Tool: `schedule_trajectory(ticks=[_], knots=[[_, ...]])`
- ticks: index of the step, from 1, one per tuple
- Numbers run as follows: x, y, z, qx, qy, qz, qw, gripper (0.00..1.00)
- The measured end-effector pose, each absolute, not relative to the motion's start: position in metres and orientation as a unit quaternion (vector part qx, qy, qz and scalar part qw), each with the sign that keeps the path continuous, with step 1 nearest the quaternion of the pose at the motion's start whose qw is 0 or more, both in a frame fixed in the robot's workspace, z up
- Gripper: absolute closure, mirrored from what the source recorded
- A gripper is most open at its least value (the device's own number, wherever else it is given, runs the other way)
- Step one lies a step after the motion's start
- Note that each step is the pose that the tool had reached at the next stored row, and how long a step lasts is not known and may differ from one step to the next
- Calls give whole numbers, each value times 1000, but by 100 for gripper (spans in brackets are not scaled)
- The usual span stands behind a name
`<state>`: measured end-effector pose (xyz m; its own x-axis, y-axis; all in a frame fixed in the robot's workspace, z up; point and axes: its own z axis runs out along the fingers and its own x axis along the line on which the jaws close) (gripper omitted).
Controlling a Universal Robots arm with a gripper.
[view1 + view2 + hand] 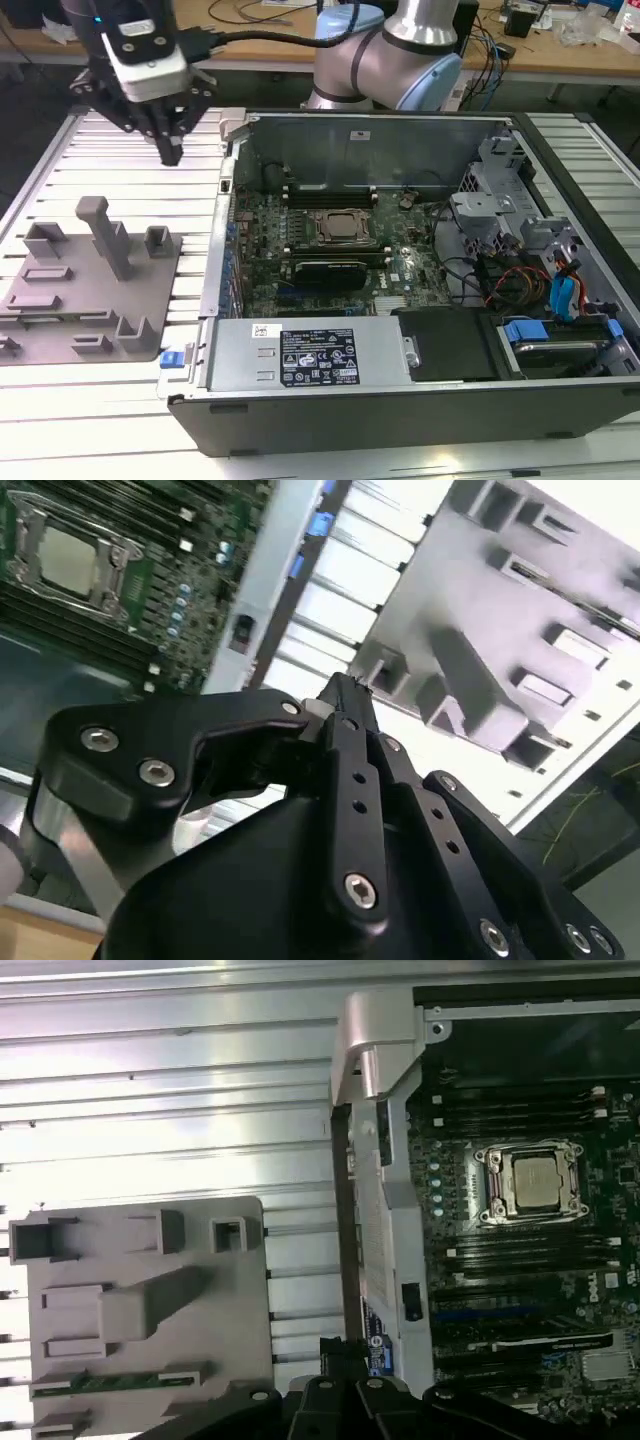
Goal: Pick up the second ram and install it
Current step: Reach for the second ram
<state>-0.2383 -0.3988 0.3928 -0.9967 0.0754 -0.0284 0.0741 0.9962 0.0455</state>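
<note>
The second ram (120,1380) is a thin green stick lying in a long slot of the grey fixture plate (140,1300), near the plate's edge. My gripper (171,152) hangs above the slatted metal table, beyond the fixture plate (85,300) and beside the case's corner, fingers pointing down. In the second wrist view the gripper (343,688) has its black fingers closed together with nothing between them. Its tips (345,1348) also show in the first wrist view, between the plate and the case wall. It touches neither the ram nor the plate.
The open computer case (300,355) lies at the exterior view's right, with the processor (343,228) and long black memory sockets (330,190) on the motherboard. A tall post (108,235) rises from the fixture plate. Cables and drive bays (560,300) fill the case's far end.
</note>
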Motion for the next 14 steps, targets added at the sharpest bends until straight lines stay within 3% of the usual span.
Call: schedule_trajectory(ticks=[3,14], knots=[[-285,-399,392,37,999,22,15,89],[-364,-423,384,37,999,22,15,89]])
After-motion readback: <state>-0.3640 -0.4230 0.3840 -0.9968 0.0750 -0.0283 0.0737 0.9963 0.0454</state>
